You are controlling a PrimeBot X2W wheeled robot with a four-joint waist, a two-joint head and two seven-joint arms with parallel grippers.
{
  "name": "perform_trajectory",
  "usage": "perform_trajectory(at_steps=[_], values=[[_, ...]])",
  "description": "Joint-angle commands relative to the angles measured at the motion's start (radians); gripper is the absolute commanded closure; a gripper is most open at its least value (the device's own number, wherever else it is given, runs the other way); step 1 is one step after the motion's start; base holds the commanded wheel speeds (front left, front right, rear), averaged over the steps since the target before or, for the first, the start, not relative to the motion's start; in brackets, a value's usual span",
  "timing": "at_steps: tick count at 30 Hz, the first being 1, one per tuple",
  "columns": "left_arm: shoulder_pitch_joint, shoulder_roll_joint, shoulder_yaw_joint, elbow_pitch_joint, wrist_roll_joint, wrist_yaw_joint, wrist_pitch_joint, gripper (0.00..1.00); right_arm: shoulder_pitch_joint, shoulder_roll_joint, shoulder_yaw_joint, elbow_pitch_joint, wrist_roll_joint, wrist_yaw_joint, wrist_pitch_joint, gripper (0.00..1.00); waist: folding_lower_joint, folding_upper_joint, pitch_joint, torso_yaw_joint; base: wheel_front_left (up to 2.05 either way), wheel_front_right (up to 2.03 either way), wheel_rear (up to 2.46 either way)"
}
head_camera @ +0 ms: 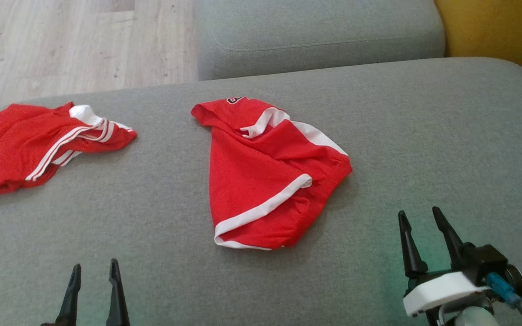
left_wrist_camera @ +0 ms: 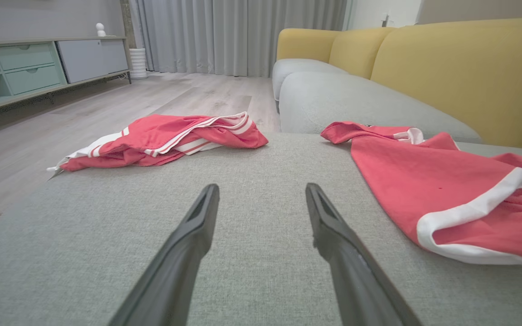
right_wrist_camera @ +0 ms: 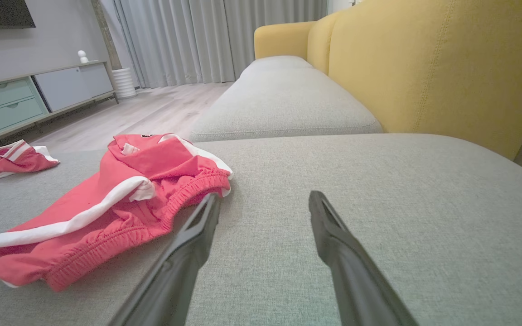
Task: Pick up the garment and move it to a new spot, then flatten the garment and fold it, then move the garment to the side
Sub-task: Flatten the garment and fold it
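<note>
Left gripper [head_camera: 95, 263] and right gripper [head_camera: 418, 210] low at the near edge, fingers spread, nothing held, both over the grey sofa seat [head_camera: 424, 136]. Red garment [head_camera: 261, 181], white trim, crumpled mid-seat beyond them, nearer the right gripper. Second garment [head_camera: 39, 140], red, bunched at the seat's far left edge. Wood floor [head_camera: 61, 45] beyond.

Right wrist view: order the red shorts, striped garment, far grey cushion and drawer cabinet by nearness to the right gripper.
1. Red shorts, just left of the right gripper.
2. Striped garment, far left, and grey cushion, ahead: too close to call.
3. Drawer cabinet, far back left.
</note>
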Motion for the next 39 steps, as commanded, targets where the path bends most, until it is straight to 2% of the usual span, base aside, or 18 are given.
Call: perform_trajectory(at_steps=[1, 5, 9, 13, 17, 25, 30, 39], values=[[-0.042, -0.006, 0.046, -0.025, 0.014, -0.008, -0.01, 0.0, -0.032, -0.004, 0.025, -0.024, -0.001, -0.001, -0.011, 0.0, 0.0, -0.0001, 0.003, -0.005, 0.0, 0.0, 0.0], [-0.053, -0.022, 0.054, -0.026, 0.033, -0.025, -0.01, 0.0, -0.046, -0.003, 0.034, -0.023, 0.005, -0.001, -0.011, 0.0, 0.0, -0.0001, 0.011, -0.03, 0.0, 0.0, 0.0], [-0.113, -0.034, 0.013, -0.052, 0.051, -0.05, -0.01, 0.0, -0.071, -0.003, 0.051, -0.041, 0.027, -0.001, -0.011, 0.0, 0.0, -0.0001, 0.033, -0.07, 0.0, 0.0, 0.0], [-0.241, -0.044, -0.08, -0.041, 0.044, -0.095, -0.002, 0.0, -0.1, -0.002, 0.084, -0.06, 0.041, -0.001, -0.011, 0.0, 0.0, -0.0001, 0.071, -0.12, 0.0, 0.0, 0.0], [-0.435, -0.048, -0.205, 0.019, 0.063, -0.125, 0.058, 0.0, -0.144, -0.002, 0.122, -0.086, 0.054, -0.001, -0.011, 0.0, 0.0, -0.0001, 0.13, -0.177, 0.0, 0.0, 0.0], [-0.717, -0.053, -0.415, 0.201, 0.067, -0.144, 0.179, 0.0, -0.209, -0.002, 0.18, -0.134, 0.106, -0.001, -0.011, 0.0, 0.0, -0.0001, 0.221, -0.307, 0.0, 0.0, 0.0], [-0.797, -0.054, -0.5, 0.325, 0.069, -0.144, 0.263, 0.0, -0.224, -0.002, 0.206, -0.152, 0.136, -0.001, -0.011, 0.0, 0.0, -0.0001, 0.253, -0.37, 0.0, 0.0, 0.0], [-0.859, -0.01, -0.507, 0.511, 0.143, -0.032, 0.396, 0.0, -0.223, -0.002, 0.208, -0.171, 0.161, -0.001, -0.011, 0.0, 0.0, -0.0001, 0.26, -0.418, 0.0, 0.0, 0.0]])
